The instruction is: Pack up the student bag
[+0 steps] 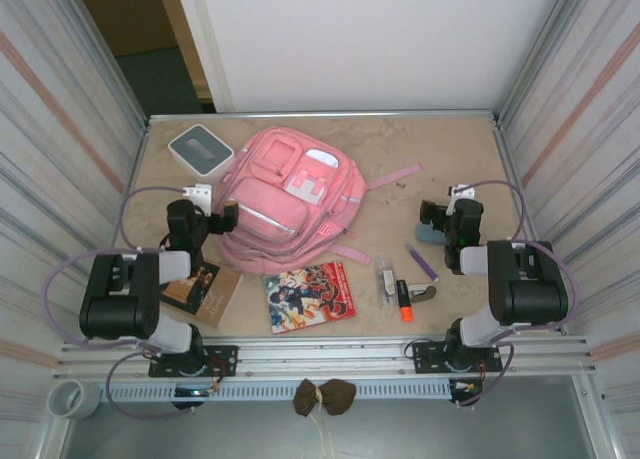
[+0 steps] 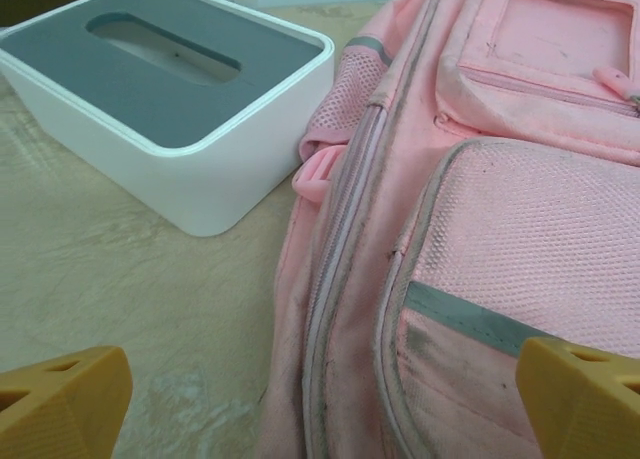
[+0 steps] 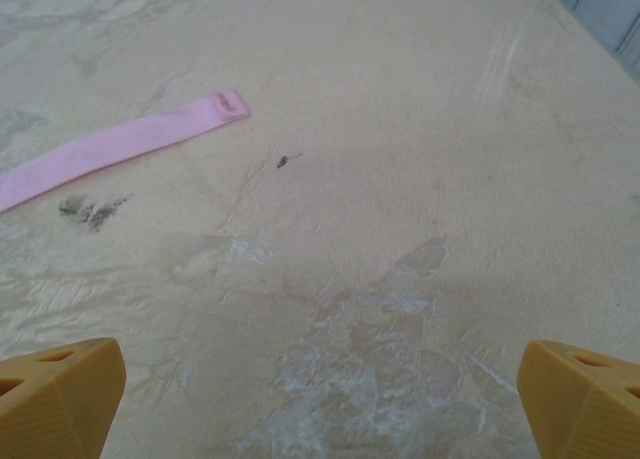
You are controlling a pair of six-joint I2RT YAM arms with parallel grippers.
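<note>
The student bag (image 1: 290, 194) is a pink backpack lying flat at the table's middle back, front pockets up. My left gripper (image 1: 226, 217) hovers at its left edge, open. From the left wrist its yellow fingertips (image 2: 70, 399) stand wide apart, with the bag's side zip (image 2: 340, 279) between them and nothing held. My right gripper (image 1: 436, 219) sits to the right of the bag, open. Its fingertips (image 3: 60, 394) stand wide over bare table (image 3: 380, 309), with a pink strap (image 3: 120, 144) of the bag lying ahead to the left.
A grey-and-white square box (image 1: 200, 149) stands at the back left, close to the bag (image 2: 170, 109). Near the front lie a brown book (image 1: 205, 284), a comic book (image 1: 310, 296), a purple pen (image 1: 422, 262), an orange marker (image 1: 404, 303) and a small white item (image 1: 386, 279).
</note>
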